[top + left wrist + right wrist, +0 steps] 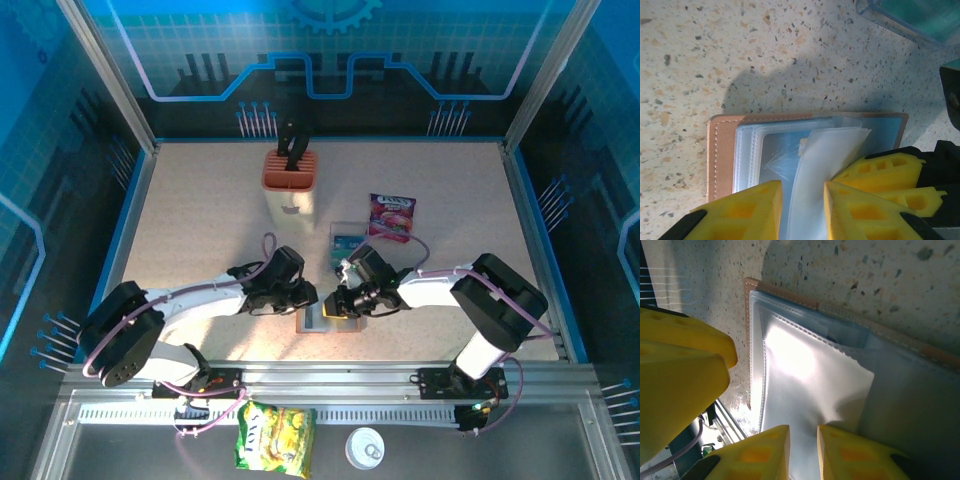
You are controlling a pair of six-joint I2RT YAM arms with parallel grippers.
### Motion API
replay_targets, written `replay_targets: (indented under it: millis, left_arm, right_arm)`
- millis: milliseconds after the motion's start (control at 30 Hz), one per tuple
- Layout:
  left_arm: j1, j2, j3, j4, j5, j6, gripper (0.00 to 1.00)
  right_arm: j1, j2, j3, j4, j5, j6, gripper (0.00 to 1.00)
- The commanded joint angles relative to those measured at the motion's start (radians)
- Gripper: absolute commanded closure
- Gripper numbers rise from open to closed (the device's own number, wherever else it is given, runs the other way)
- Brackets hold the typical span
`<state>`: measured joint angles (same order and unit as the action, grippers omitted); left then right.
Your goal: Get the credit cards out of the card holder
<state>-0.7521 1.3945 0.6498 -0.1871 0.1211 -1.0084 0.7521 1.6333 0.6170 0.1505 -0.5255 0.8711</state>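
The brown card holder [326, 321] lies open near the table's front, its clear sleeves up. In the left wrist view its brown edge [721, 152] frames the sleeves, and a pale blue card [777, 161] shows inside one. One loose sleeve [822, 165] curls up between the fingers of my left gripper [802, 212], whose jaws stand apart around it. My right gripper [803, 452] hovers over the same sleeve [810, 375] with a narrow gap between its jaws; the sleeve is dented beside one finger. Teal credit cards [345, 242] lie in the clear tray.
The clear tray [349, 229] stands just behind the grippers, its corner [890, 22] in the left wrist view. Further back are a purple snack packet [392, 215] and an orange-topped knife block [290, 182]. A yellow packet [275, 438] and a white lid [365, 448] lie in front of the rail.
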Motion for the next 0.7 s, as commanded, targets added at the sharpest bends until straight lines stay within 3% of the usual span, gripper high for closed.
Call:
replay_targets:
  millis: [0, 667]
  left_arm:
    - [-0.007, 0.007, -0.017, 0.038, 0.023, -0.032, 0.71]
    - [-0.006, 0.034, -0.056, 0.084, 0.049, -0.055, 0.69]
  right_arm:
    - [-0.016, -0.003, -0.025, 0.058, -0.045, -0.003, 0.79]
    - [-0.02, 0.002, -0.037, 0.08, -0.054, 0.007, 0.8]
